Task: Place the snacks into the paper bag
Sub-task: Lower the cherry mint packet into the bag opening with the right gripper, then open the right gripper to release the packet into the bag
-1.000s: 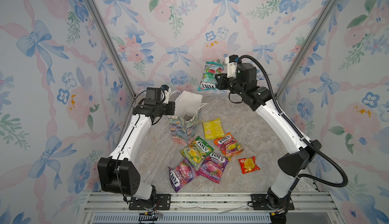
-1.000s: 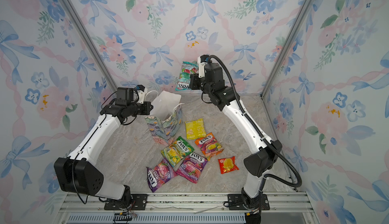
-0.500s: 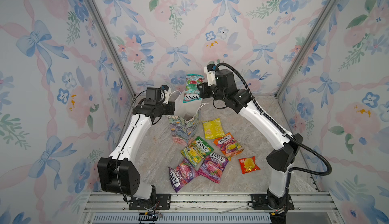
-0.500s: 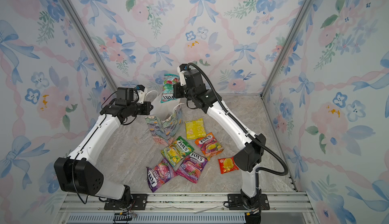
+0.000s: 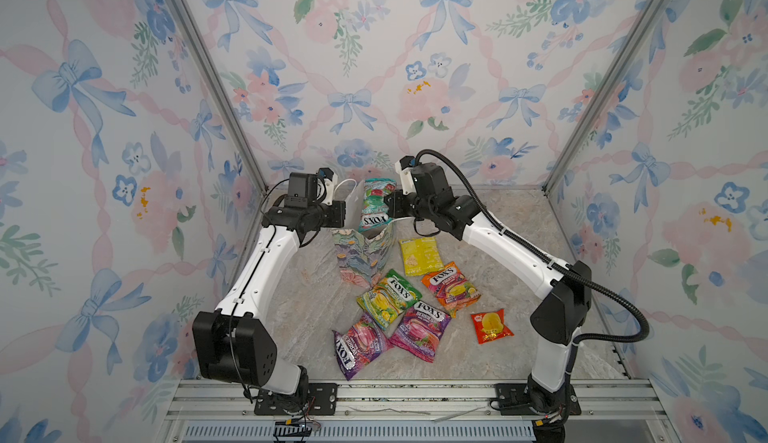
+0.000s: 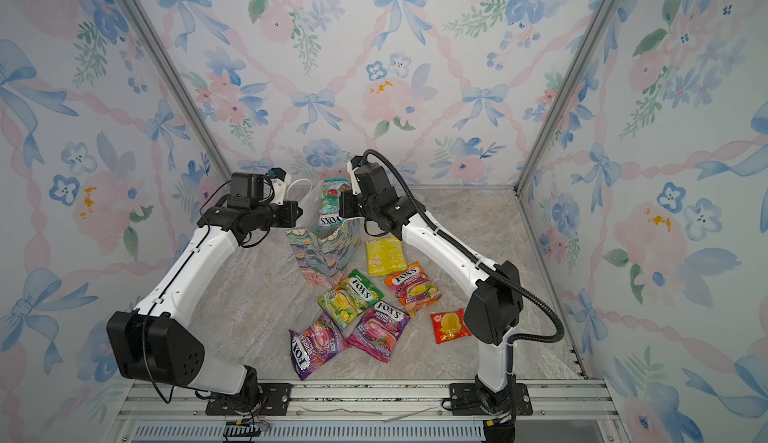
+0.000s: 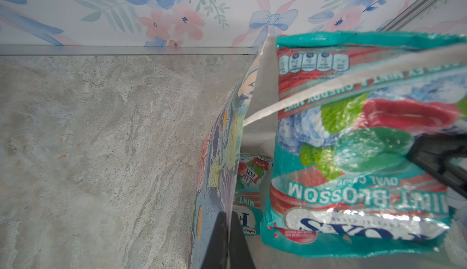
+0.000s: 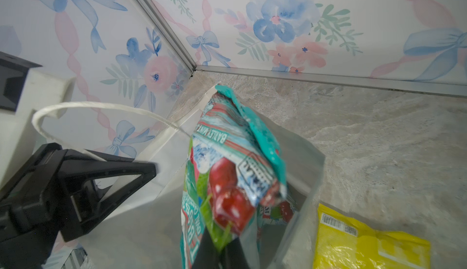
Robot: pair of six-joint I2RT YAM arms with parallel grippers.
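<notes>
Nearest, six snacks lie flat on the marble-pattern table (image 5: 307, 308): a purple Berries packet (image 5: 359, 345), a second Berries packet (image 5: 419, 328), a small red-yellow packet (image 5: 491, 325), a green-yellow packet (image 5: 388, 298), an orange packet (image 5: 451, 287) and a plain yellow packet (image 5: 420, 256). All are glossy, crinkled plastic.

Behind them stands the flowered paper bag (image 5: 363, 254), stiff, creased and white inside. The left gripper (image 7: 227, 245) is closed on its wall and holds the mouth open.

The right gripper (image 8: 219, 252) pinches the teal Mint Blossom packet (image 5: 374, 208), lower end at the rim, above another mint packet (image 7: 252, 179) inside. I judge the step is inserting. Next it needs lowering, then release.
</notes>
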